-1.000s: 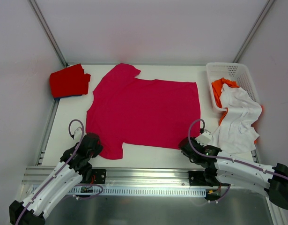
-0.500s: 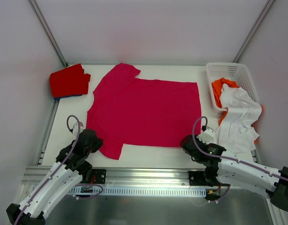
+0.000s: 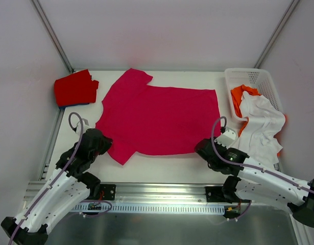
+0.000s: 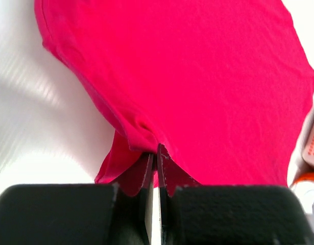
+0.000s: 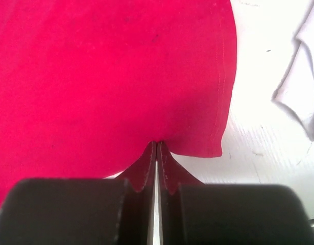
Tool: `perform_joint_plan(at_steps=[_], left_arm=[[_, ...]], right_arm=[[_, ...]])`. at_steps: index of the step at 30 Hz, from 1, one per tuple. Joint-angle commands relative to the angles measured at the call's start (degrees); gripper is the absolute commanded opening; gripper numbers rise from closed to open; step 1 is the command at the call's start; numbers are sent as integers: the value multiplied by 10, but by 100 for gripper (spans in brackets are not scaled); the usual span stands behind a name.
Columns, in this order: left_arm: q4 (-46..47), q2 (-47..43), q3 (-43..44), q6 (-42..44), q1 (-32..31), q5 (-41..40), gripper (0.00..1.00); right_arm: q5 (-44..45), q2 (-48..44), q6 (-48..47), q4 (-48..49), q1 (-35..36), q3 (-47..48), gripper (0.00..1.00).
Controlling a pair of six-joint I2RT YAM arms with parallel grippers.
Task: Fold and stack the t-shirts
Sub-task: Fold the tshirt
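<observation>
The large crimson-pink t-shirt lies spread across the middle of the table. My left gripper is shut on its near left sleeve, and in the left wrist view the left gripper pinches a bunched fold of the crimson-pink t-shirt. My right gripper is shut on the near hem close to the right corner. In the right wrist view the right gripper holds that edge of the crimson-pink t-shirt, lifted slightly off the table.
A folded red t-shirt sits at the far left corner on a blue one. The white lattice basket at the far right holds an orange t-shirt. A white t-shirt spills from the basket onto the table.
Both grippers have moved away from the near table edge, carrying the crimson-pink t-shirt's near sleeve and hem inward. The near edge now lies farther up the table.
</observation>
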Motion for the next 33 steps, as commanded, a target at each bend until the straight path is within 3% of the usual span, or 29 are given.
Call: perform_joint_plan(at_steps=[1,13,22,33], left_arm=[[52,40,21,13,-6,-54,0],[234,266,68,103,-5,-46,0],[319,326,55,134,17,-53,0],[339,347,65,171,89,-49,0]], right_arm=[[46,42,-28,-17,-10,49,1],[17,197,-163,87,-126,99,0],[7,323,-215,147,-170,145,0],[3,376,-270,156,-227,193,1]])
